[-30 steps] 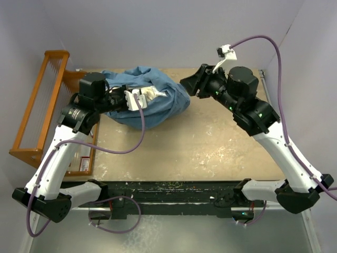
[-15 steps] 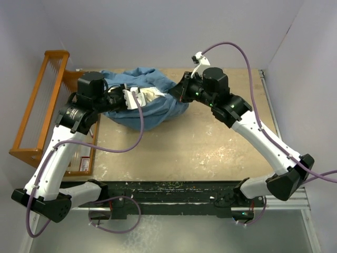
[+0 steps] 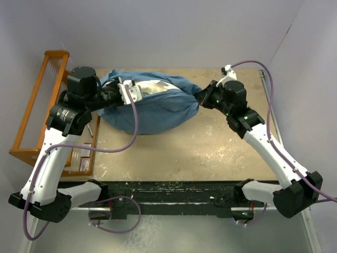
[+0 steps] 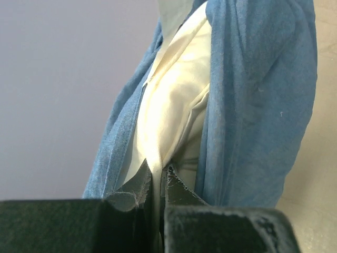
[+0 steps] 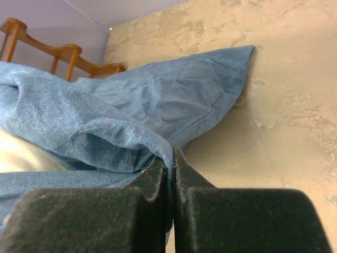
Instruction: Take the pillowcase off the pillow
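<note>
the left hand (image 4: 159,174) is clenched on the cream pillow (image 4: 174,105), the right hand (image 5: 171,158) on a pillowcase (image 5: 174,100) fold, both at 12 o'clock on the table (image 3: 221,153). best to pull the right hand toward 3 o'clock, left anchoring.

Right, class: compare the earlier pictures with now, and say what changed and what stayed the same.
The right gripper swung in leftward, closed on the pillowcase at its right end, then drew it rightward, stretching the cloth out. The left gripper stayed shut on the pillow.
</note>
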`<control>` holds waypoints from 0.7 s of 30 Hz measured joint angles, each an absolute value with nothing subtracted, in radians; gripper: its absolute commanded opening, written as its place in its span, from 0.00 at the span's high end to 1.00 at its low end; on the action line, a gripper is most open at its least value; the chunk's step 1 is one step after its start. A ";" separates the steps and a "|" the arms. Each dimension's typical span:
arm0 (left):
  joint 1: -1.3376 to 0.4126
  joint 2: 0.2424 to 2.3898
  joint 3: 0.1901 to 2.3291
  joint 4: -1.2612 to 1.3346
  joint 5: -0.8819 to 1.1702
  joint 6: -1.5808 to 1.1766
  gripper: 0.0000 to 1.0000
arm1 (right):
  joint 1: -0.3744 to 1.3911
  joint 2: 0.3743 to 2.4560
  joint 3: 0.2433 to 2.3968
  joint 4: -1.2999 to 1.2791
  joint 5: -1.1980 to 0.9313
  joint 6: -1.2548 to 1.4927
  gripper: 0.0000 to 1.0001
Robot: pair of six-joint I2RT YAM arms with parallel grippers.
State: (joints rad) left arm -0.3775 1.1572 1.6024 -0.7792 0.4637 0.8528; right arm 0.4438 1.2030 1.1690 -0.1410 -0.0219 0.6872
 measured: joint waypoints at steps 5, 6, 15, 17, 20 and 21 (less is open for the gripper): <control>-0.383 1.159 1.619 -0.771 0.463 0.818 1.00 | 0.429 1.215 1.103 -0.073 -0.051 0.704 1.00; -0.383 1.159 1.620 -0.767 0.460 0.807 1.00 | 0.429 1.221 1.095 -0.060 -0.055 0.706 1.00; -0.385 1.227 1.691 -0.720 0.400 0.641 1.00 | 0.433 1.346 0.991 0.146 -0.101 0.710 1.00; -0.389 1.256 1.714 -0.720 0.379 0.611 1.00 | 0.437 1.355 0.943 0.202 -0.107 0.716 1.00; -0.392 1.282 1.726 -0.717 0.354 0.586 1.00 | 0.437 1.343 0.879 0.264 -0.117 0.720 1.00; -0.393 1.286 1.726 -0.714 0.345 0.585 1.00 | 0.437 1.330 0.855 0.287 -0.118 0.720 1.00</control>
